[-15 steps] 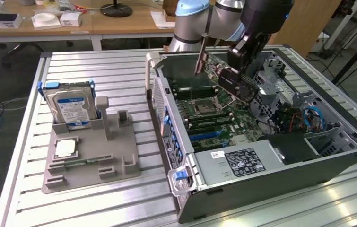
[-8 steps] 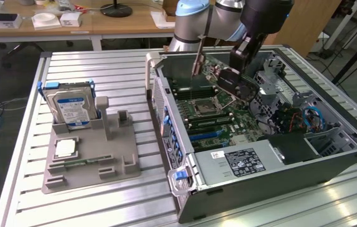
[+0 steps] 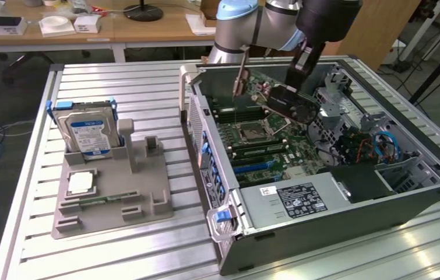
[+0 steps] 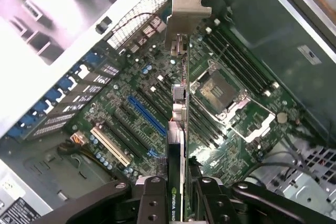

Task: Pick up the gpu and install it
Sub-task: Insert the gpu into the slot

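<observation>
- The gpu (image 4: 178, 129) is clamped between my jaws, which press on its two flat faces at the near end of the card, by the green-lettered label.
- In the wrist view I see the card edge-on, and its silvery bracket (image 4: 187, 14) sits at the end far from me.
- It hangs inside the open computer case (image 3: 344, 233), above the motherboard (image 4: 131, 93) and not seated in any slot.
- Its long edge runs at an angle to the blue slot (image 4: 147, 115) and the pale slot (image 4: 111, 146) beneath it.
- The processor socket (image 4: 218, 92) lies beside the card on the board, with the memory slots (image 4: 236, 59) beyond.
- A grey power supply (image 3: 298, 201) with a black label fills the near end of the case.
- On the exterior view's left, well apart from the case, a grey holder (image 3: 119, 216) rests on the slatted metal counter (image 3: 126, 81).
- A hard drive (image 3: 87, 133) stands upright at the holder's far end, and a square silver processor chip (image 3: 81, 184) lies flat nearer.
</observation>
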### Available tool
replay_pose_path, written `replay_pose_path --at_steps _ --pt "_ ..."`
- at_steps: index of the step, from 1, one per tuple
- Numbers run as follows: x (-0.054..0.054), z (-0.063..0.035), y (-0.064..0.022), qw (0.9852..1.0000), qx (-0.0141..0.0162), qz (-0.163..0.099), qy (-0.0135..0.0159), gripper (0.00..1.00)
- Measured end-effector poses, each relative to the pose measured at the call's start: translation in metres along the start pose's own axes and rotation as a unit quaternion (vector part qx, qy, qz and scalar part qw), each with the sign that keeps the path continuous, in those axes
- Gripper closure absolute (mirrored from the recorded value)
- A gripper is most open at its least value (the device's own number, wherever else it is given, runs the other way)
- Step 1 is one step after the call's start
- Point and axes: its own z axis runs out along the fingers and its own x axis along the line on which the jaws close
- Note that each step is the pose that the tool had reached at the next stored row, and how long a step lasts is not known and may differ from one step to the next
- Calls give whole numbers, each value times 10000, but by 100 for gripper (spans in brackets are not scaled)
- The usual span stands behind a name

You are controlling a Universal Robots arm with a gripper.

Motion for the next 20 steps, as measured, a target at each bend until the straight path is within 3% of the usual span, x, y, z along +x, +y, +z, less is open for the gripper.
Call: replay_pose_path --at_steps 5,10,14,20 --pt "0 3 0 9993 -9 -376 17 74" --pt "0 5 0 9970 -18 -771 34 74" --pt "-1 6 -1 9941 -25 -1080 48 74" --pt "-2 8 -3 9881 -37 -1535 66 74"
